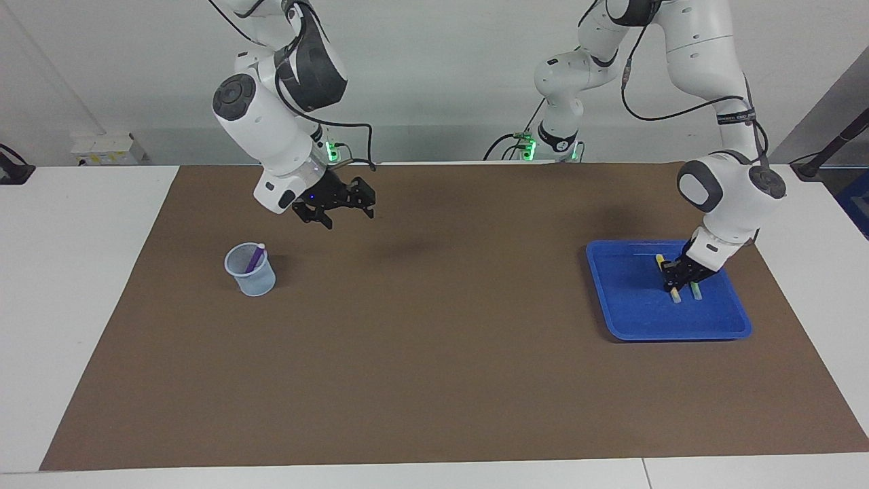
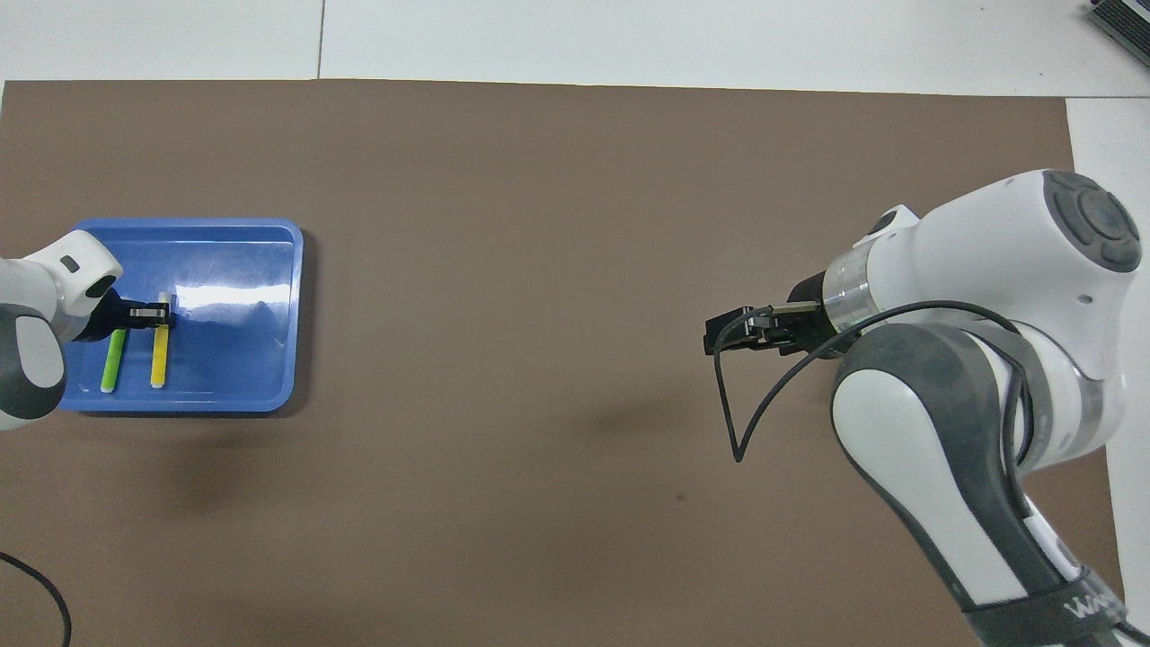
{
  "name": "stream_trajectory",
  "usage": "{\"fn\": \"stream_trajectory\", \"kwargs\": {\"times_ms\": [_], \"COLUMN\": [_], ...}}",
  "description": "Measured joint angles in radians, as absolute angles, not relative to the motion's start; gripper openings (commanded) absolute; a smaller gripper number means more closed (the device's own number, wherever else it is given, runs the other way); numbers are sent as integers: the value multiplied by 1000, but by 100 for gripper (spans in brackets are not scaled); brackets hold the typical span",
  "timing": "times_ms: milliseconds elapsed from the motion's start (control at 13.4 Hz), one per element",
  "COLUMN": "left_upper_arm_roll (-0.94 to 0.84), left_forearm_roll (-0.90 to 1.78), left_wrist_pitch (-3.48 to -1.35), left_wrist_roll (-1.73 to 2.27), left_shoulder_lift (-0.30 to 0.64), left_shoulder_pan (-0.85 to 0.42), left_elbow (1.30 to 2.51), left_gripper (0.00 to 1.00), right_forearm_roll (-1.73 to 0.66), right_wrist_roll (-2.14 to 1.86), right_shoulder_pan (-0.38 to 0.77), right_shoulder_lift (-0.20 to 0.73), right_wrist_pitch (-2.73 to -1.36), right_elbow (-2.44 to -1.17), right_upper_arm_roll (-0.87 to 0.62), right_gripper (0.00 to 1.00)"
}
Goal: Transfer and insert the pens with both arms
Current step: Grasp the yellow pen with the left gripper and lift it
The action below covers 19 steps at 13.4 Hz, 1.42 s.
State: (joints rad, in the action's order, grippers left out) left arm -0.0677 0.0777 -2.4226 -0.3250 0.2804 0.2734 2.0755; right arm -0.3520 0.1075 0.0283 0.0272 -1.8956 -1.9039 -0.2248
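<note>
My left hand [image 1: 681,274], down in the blue tray [image 1: 624,312], pinches the yellow pen [image 2: 160,353] near its upper end; green pen [image 2: 112,359] just beside. Pens look light, stiff, slippery. My right hand [image 1: 337,204] hangs spread, waiting.

Yellow pen [image 2: 159,356] and green pen [image 2: 112,359] lie flat, parallel, just beside each other in the blue tray [image 2: 252,377], left of the overhead frame. Purple pen [image 1: 255,257] leans, pale cap end up, in the translucent cup [image 1: 252,280].
</note>
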Motion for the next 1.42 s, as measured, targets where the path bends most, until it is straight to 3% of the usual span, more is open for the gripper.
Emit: {"fn": "stream_trajectory", "kwargs": {"times_ms": [374,672,896,1419], "left_upper_arm_roll": [-69,-76,-86,-95], "left_forearm_roll": [78,78,83,330], "left_wrist_pitch": [-2282,-2017,-1904,-1822], "left_wrist_roll": [-280,-28,248,805], "left_shoulder_lift": [275,257,204,38], "left_shoulder_pan": [268,244,181,115], "left_elbow": [2033,1871,1802,1797], "left_gripper": [0,0,0,0], "right_forearm_roll": [-352,-352,-352,-540], "right_wrist_roll": [115,115,115,201], "right_shoulder_pan": [28,28,28,33], "right_shoulder_lift": [27,27,27,27], "right_wrist_pitch": [-1896,-1896,-1896,-1945], "right_elbow": [-1903,-1903,-1903,-1891], "right_upper_arm_roll": [-225,-225,-225,-223], "right_gripper": [100,100,100,100]}}
